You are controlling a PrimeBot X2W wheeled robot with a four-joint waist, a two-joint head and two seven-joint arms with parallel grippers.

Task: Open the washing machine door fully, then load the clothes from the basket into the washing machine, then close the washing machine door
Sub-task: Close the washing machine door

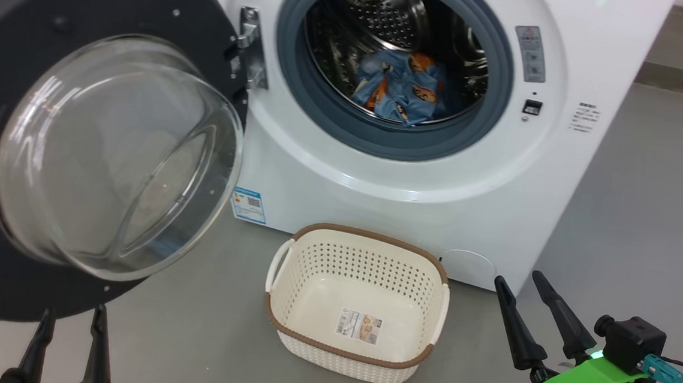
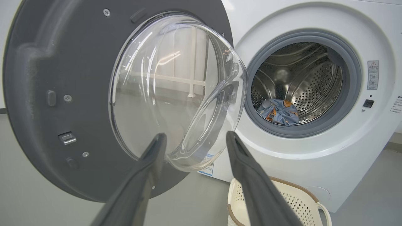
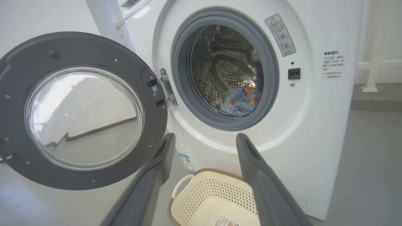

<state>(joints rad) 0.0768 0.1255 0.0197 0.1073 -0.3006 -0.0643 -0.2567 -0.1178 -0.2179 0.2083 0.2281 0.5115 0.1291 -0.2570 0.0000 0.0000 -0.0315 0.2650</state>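
Two dark-fingered grippers are mine. The left gripper sits low at my left, fingers spread and released, gripping nothing. Its tips are near the lower edge of the large round washing machine door with the dark rim and bulging clear glass bowl, which stands swung wide on its hinge. The right gripper is likewise released and empty, off to the right of the small cream-white perforated plastic basket with the brown braided rim. That basket stands on the grey floor just before the big white front-loading washing machine, a paper label on its bottom. The light blue bear-printed clothes lie bunched low in the steel perforated drum, behind the grey rubber gasket.
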